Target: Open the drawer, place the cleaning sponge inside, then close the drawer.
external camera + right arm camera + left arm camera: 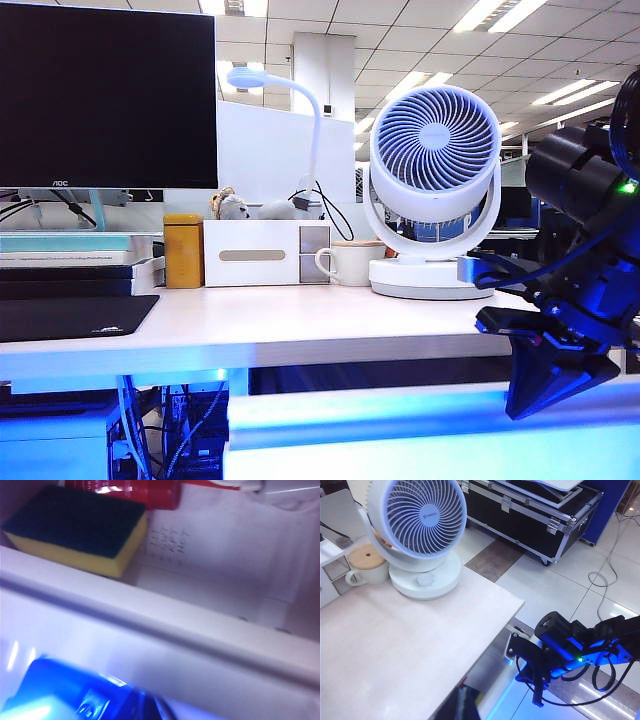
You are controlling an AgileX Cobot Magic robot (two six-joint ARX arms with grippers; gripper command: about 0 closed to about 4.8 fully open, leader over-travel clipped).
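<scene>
The cleaning sponge (75, 527), yellow with a dark green top, lies inside the open drawer next to a red object (145, 492). The drawer's white, blue-lit front panel (400, 425) runs below the desk edge, and its rounded top lip (160, 635) crosses the right wrist view. My right gripper (530, 400) hangs point-down in front of the drawer's right end; it is blurred and blue-lit (150, 707) just outside the lip and looks shut, with nothing in it. My left gripper (462, 705) is almost shut above the desk's front edge.
On the desk (300, 320) stand a white fan (432, 190), a mug (350, 263), a white organizer box (255, 253) and an orange-yellow box (183, 250). A monitor (105, 95) and a black mat (70, 315) are at the left. Cables hang under the desk.
</scene>
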